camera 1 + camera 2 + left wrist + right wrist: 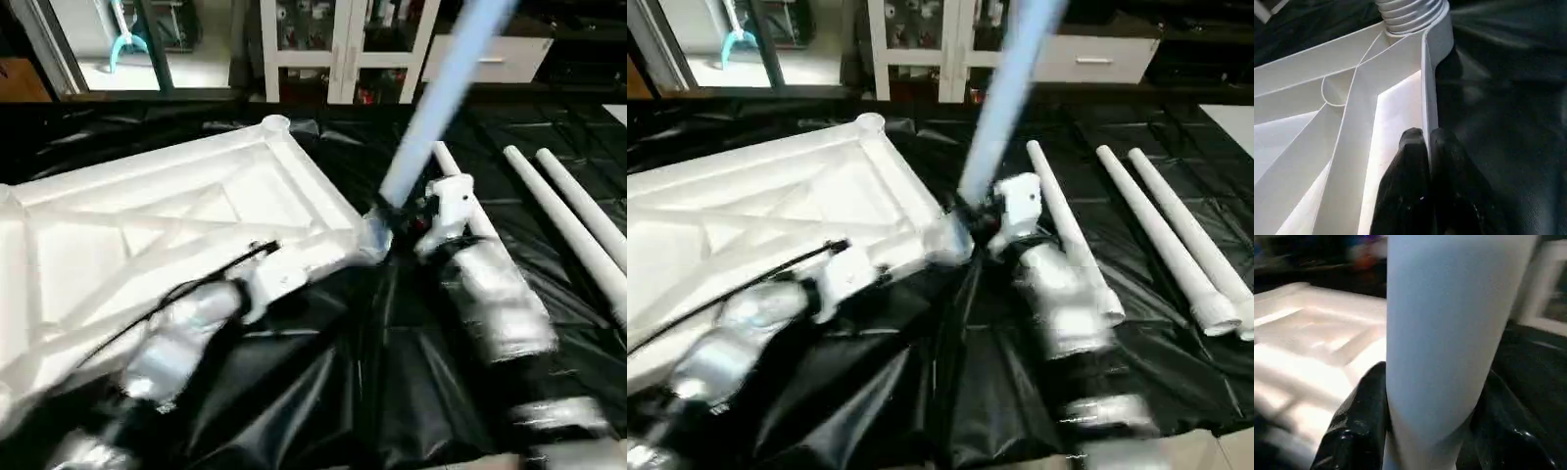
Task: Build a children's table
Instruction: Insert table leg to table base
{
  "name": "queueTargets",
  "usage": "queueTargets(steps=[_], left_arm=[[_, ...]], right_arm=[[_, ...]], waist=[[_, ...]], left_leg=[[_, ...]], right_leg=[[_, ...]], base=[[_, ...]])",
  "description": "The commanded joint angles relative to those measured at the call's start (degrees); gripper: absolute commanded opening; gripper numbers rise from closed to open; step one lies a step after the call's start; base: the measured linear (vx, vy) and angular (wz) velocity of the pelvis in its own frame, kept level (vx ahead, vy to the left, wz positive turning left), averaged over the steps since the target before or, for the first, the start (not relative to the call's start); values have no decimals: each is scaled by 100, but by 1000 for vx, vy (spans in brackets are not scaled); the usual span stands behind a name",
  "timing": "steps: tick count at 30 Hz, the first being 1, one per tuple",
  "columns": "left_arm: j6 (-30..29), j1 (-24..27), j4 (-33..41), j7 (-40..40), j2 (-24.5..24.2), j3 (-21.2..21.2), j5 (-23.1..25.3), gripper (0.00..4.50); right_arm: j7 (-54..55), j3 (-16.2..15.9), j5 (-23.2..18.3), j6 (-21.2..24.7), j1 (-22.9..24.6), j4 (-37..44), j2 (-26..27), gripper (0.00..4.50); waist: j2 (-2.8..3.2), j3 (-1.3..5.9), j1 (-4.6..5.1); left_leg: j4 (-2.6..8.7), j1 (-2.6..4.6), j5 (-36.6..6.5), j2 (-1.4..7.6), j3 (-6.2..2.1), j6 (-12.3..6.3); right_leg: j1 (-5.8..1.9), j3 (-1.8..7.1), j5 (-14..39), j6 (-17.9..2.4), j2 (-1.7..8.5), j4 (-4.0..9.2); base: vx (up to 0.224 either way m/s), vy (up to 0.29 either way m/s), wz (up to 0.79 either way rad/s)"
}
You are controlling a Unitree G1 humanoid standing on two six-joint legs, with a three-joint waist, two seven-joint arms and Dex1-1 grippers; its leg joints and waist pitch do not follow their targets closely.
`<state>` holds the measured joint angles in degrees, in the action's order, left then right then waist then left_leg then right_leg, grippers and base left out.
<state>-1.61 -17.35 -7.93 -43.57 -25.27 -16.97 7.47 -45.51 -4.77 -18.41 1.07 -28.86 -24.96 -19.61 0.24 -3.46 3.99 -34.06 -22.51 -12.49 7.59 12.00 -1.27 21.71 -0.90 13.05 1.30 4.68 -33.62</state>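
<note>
Two tools at work: my left tool pinches the upturned top's rim, my right tool grips a leg at its near corner. Three legs lie on black sheeting.

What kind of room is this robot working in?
Probably a home living room, not a workshop or lab. Black plastic sheeting is spread under the work, a white glass-door cabinet with small items stands behind, and spare table legs lie ready.
</note>
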Motion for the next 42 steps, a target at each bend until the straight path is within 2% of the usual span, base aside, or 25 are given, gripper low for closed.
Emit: queueTargets(steps=[1, 2, 4, 5, 7, 8, 9, 10, 15, 17, 21, 22, 23, 25, 26, 27, 29, 32, 36, 38, 42], left_arm=[[147, 222, 81, -512, -272, 74, -164, 10], [273, 245, 86, -593, -353, 72, -224, 10], [379, 258, 55, -742, -492, 77, -313, 10], [485, 244, -8, -802, -554, 82, -333, 10], [555, 226, -66, -836, -592, 88, -338, 10], [584, 195, -104, -886, -625, 110, -372, 10], [617, 170, -114, -948, -662, 137, -458, 10], [606, 162, -110, -971, -673, 147, -493, 10], [688, 133, -171, -999, -684, 151, -519, 10], [706, 110, -220, -969, -669, 135, -484, 10], [615, 82, -248, -922, -584, 75, -452, 10], [607, 77, -239, -927, -565, 64, -456, 10], [614, 58, -257, -935, -537, 52, -446, 10], [627, 39, -282, -938, -520, 39, -433, 10], [645, 25, -306, -936, -508, 28, -421, 10], [645, 25, -306, -936, -508, 28, -421, 10], [667, 5, -338, -935, -492, 7, -410, 10], [690, -7, -357, -932, -475, -23, -388, 10], [711, 4, -366, -921, -460, -30, -369, 10], [712, 21, -355, -912, -457, -26, -362, 10], [700, 39, -346, -891, -465, -28, -348, 10]], right_arm=[[-692, -228, 328, 377, 353, -500, -471, 184], [-1013, -278, 317, 342, 339, -503, -615, 184], [-1613, -341, 258, 270, 308, -546, -846, 184], [-1919, -358, 243, 256, 270, -624, -947, 184], [-2102, -366, 246, 238, 241, -696, -1005, 184], [-2377, -417, 233, 242, 213, -785, -1093, 184], [-2751, -527, 176, 269, 211, -864, -1225, 184], [-2917, -570, 141, 270, 230, -884, -1270, 184], [-3358, -598, 115, 142, 284, -1108, -1279, 184], [-3408, -591, 134, 82, 288, -1207, -1243, 184], [-3270, -662, 237, 102, 379, -1421, -1105, 184], [-3233, -690, 281, 67, 397, -1470, -1081, 184], [-3244, -808, 387, 166, 399, -1536, -1088, 184], [-3273, -943, 521, 194, 385, -1597, -1111, 184], [-3330, -1126, 696, 225, 365, -1656, -1149, 184], [-3330, -1126, 696, 225, 365, -1656, -1149, 184], [-3396, -1397, 991, 167, 309, -1778, -1182, 184], [-3377, -1608, 1221, 145, 204, -1879, -1125, 184], [-3190, -1599, 1239, 54, 85, -1967, -927, 184], [-3156, -1593, 1197, 88, 46, -1962, -849, 184], [-3254, -1711, 1247, 161, -66, -2047, -724, 184]], waist=[[-36, 175, -32], [-64, 165, -54], [-27, 142, -86], [-106, 132, -99], [-80, 124, -120], [-148, 122, -116], [-133, 122, -132], [-181, 118, -131], [-157, 129, -152], [-175, 138, -156], [-153, 136, -192], [-157, 138, -199], [-118, 136, -214], [-139, 115, -217], [-142, 112, -218], [-120, 91, -212], [-111, 94, -202], [-116, 115, -204], [-145, 123, -196], [-140, 128, -187], [-143, 121, -168]], left_leg=[[444, 164, -330, 649, -267, -841], [440, 151, -387, 648, -266, -869], [456, 191, -588, 665, -255, -811], [464, 187, -678, 676, -254, -758], [474, 227, -689, 680, -233, -627], [468, 238, -670, 677, -211, -614], [463, 236, -632, 669, -213, -593], [458, 230, -643, 667, -201, -591], [448, 259, -550, 675, -189, -593], [435, 255, -476, 668, -180, -609], [438, 260, -572, 668, -170, -556], [441, 257, -628, 669, -172, -519], [451, 262, -720, 670, -181, -466], [476, 271, -899, 676, -179, -378], [480, 278, -999, 673, -178, -330], [521, 304, -1446, 676, -191, -103], [541, 321, -1744, 674, -213, 100], [542, 332, -1644, 665, -211, 146], [553, 323, -1707, 668, -216, 140], [566, 327, -1945, 672, -237, 209], [576, 325, -2101, 670, -250, 257]], right_leg=[[-132, 190, -1365, -1894, 400, 193], [-145, 209, -1215, -1930, 432, 181], [-108, 213, -839, -1950, 418, 212], [-112, 221, -580, -1953, 418, 213], [-84, 224, -461, -1958, 399, 222], [-72, 223, -461, -1959, 382, 230], [-80, 227, -480, -1974, 391, 216], [-90, 231, -454, -1977, 388, 222], [-69, 239, -466, -1986, 390, 212], [-77, 238, -573, -2005, 387, 198], [-82, 242, -487, -2029, 386, 211], [-86, 243, -415, -2028, 391, 212], [-85, 242, -294, -2012, 392, 222], [-74, 243, -70, -1979, 383, 256], [-72, 242, 60, -1965, 382, 267], [-59, 250, 583, -1892, 381, 322], [-48, 260, 930, -1797, 383, 349], [-49, 270, 773, -1734, 380, 344], [-48, 269, 771, -1708, 371, 352], [-30, 275, 1118, -1624, 381, 376], [-6, 282, 1364, -1542, 384, 402]], base=[[0, 0, 0], [0, 0, 0], [0, 0, 0], [0, 0, 0], [0, 0, 0], [0, 0, 0], [0, 0, 0], [0, 0, 0], [0, 0, 0], [0, 0, 0], [0, 0, 0], [0, 0, 0], [0, 0, 0], [0, 0, 0], [0, 0, 0], [0, 0, 0], [0, 0, 0], [0, 0, 0], [0, 0, 0], [0, 0, 0], [0, 0, 0]])
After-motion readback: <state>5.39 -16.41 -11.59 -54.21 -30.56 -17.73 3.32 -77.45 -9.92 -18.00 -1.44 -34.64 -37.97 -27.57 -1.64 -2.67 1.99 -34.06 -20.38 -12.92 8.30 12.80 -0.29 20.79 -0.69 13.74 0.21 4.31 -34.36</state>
